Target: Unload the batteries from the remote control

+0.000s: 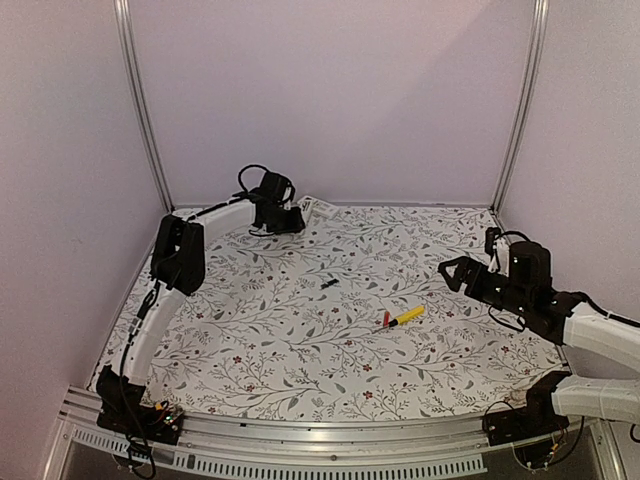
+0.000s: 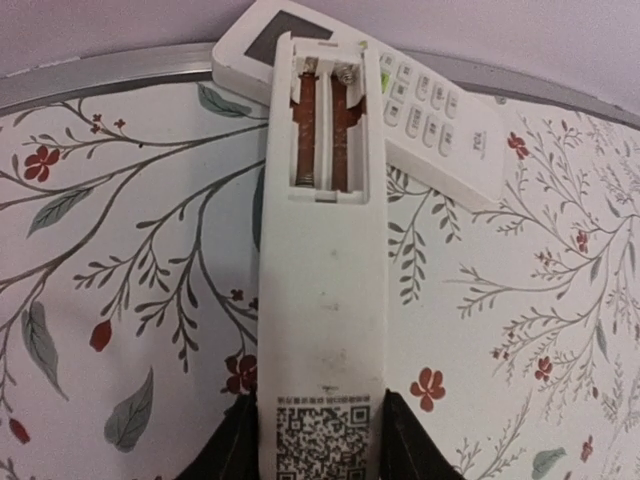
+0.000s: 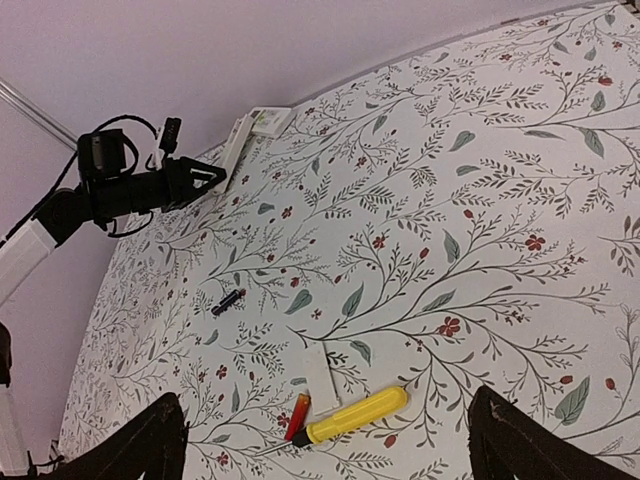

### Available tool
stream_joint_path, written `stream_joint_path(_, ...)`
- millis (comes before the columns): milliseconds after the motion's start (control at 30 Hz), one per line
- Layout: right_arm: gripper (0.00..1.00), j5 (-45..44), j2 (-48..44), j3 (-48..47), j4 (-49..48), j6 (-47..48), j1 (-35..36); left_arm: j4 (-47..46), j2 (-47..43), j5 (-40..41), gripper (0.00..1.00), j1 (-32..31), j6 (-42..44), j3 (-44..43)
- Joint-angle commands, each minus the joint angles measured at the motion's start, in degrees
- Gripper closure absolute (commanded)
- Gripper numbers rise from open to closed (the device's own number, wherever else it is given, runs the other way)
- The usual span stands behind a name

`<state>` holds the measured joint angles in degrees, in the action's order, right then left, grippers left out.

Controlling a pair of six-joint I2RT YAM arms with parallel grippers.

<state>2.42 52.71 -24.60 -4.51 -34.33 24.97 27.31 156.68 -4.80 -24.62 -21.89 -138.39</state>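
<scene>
One slim remote [image 2: 320, 300], one broad remote [image 2: 440, 120], two batteries [image 3: 298, 413] [image 3: 229, 301], one screwdriver [image 3: 360, 412].

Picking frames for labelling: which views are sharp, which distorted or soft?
Left wrist: remote control sharp and evenly lit, the rail behind it bowed by the lens. Right wrist: table edge curved by the wide angle, screwdriver clear. Top external: soft, flat light, dark battery a mere speck.
</scene>
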Motion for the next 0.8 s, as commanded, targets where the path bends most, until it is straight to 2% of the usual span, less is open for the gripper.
stream_joint_path(0,0.03,-0.8,1.4,-2.3,1.3,0.1,-0.3,0.7,-2.0,7.0,0.67,-0.4,-0.7,0.7)
stream_joint_path(133,0.03,-0.7,2.4,-2.8,1.4,0.2,-0.3,-0.8,-7.0,13.2,0.64,0.6,-3.5,6.2)
stream_joint_path(233,0.03,-0.7,2.7,-2.0,1.5,0.1,-0.3,0.3,-8.1,14.9,0.60,1.2,-3.8,7.2)
stream_joint_path(467,0.03,-0.7,2.9,-1.2,2.0,-0.1,-0.3,2.1,-6.1,11.7,0.54,2.5,-3.2,6.4)
stream_joint_path(667,0.03,-0.8,2.2,-0.7,2.0,-0.4,-0.3,0.1,-8.1,14.9,0.57,2.6,-4.0,10.1)
stream_joint_path(767,0.03,-0.6,1.8,0.0,1.8,-0.9,-0.2,-1.0,-8.5,13.6,0.55,3.1,-4.4,10.9)
